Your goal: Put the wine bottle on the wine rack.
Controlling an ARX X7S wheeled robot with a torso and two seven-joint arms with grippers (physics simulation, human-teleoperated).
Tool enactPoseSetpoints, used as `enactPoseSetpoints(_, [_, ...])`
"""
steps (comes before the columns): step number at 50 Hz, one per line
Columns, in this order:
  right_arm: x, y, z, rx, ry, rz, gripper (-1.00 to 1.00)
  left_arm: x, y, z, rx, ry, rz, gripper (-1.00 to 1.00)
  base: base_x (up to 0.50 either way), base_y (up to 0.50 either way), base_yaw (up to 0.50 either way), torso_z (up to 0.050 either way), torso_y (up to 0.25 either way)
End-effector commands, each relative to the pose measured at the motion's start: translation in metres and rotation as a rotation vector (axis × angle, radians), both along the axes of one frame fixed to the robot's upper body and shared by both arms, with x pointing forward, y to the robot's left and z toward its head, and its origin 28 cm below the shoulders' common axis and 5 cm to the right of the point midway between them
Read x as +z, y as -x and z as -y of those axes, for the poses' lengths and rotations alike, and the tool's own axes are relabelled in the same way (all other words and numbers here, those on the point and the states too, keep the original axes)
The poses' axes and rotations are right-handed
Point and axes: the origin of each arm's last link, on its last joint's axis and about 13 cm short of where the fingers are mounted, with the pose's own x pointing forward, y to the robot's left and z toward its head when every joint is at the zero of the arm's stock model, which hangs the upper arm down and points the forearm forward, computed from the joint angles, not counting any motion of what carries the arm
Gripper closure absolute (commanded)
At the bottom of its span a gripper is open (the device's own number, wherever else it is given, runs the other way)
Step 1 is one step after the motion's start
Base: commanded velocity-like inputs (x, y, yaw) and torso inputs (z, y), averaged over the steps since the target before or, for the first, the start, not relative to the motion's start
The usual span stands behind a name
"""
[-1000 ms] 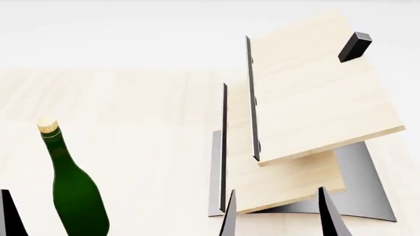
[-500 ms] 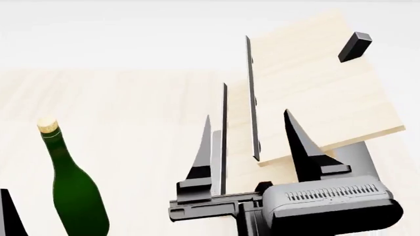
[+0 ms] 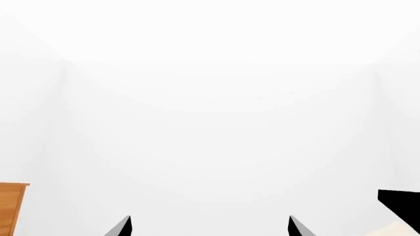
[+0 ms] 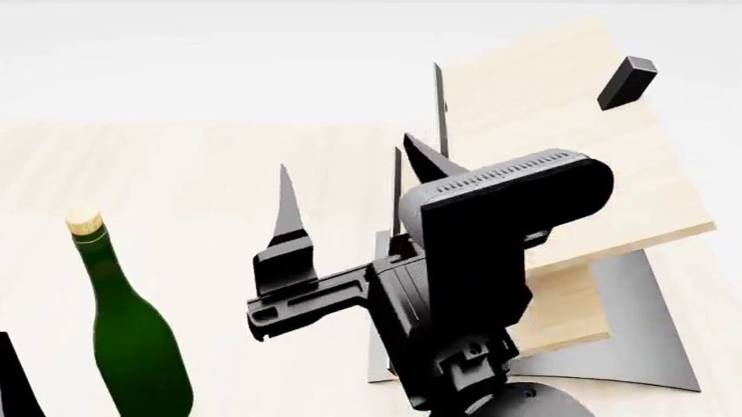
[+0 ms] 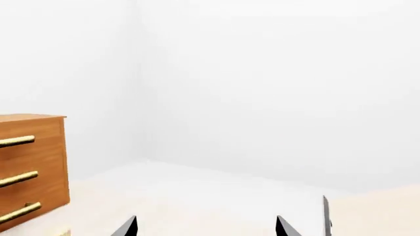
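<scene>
The wine bottle (image 4: 130, 334), upright at near left, is judged heavy, slick and fragile, best gripped at its body by the empty, spread-jawed right gripper (image 4: 347, 187).

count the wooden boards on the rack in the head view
2: the upper board slants above the lower board, which the right tool partly hides.

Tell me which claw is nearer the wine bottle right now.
Left. The left claw shows only a fingertip at the head view's lower left corner, just beside the wine bottle. The right claw hangs open farther off, in front of the wine rack.
</scene>
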Motion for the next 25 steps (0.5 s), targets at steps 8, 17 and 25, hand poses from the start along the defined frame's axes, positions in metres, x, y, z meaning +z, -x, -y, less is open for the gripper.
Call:
enactPoseSetpoints(8, [0.032, -0.016, -0.006, 0.336, 0.014, -0.207, -1.00, 0.001, 0.000, 0.000, -0.004, 0.001, -0.001, -1.00, 0.00, 0.00, 0.00, 0.000, 0.000])
enactPoseSetpoints(17, [0.041, -0.029, -0.013, 0.379, 0.025, -0.242, -1.00, 0.001, 0.000, -0.001, 0.001, 0.004, 0.000, -1.00, 0.00, 0.00, 0.00, 0.000, 0.000])
enactPoseSetpoints(25, [0.045, -0.045, -0.018, 0.416, 0.032, -0.288, -1.00, 0.001, 0.000, -0.001, 0.004, 0.004, 0.001, -1.00, 0.00, 0.00, 0.00, 0.000, 0.000])
